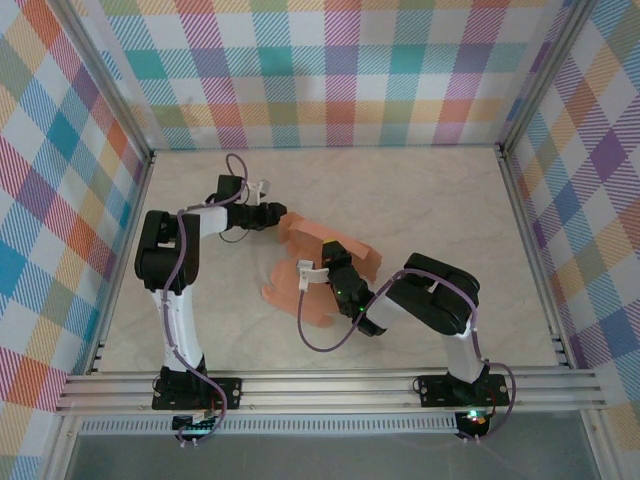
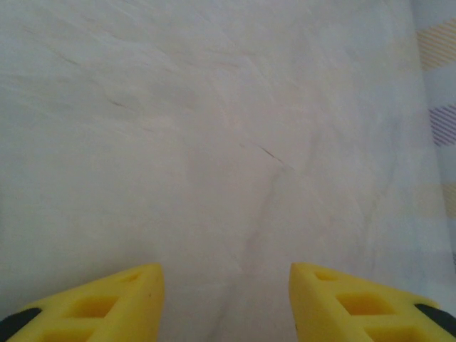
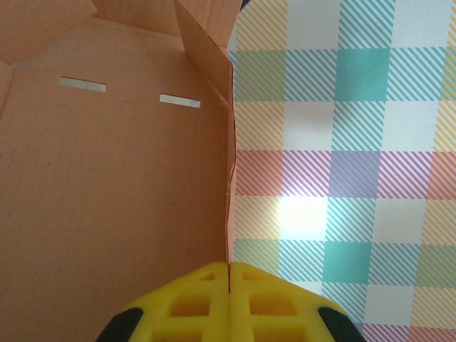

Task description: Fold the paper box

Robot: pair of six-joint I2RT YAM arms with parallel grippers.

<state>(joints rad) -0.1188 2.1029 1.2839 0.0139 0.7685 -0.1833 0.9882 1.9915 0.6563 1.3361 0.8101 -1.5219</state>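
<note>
The paper box is a salmon-orange card sheet, partly raised, in the middle of the table. My right gripper is shut on one of its upright edges. In the right wrist view the yellow fingertips press together on that thin edge, and the card panel with two small slots fills the left side. My left gripper sits just left of the sheet's far flap. Its yellow fingers stand apart over bare table with nothing between them.
Plaid walls close the back and both sides, with aluminium rails along the near edge. The pale marbled tabletop lies bare to the right and behind the sheet. A purple cable loops from the right arm.
</note>
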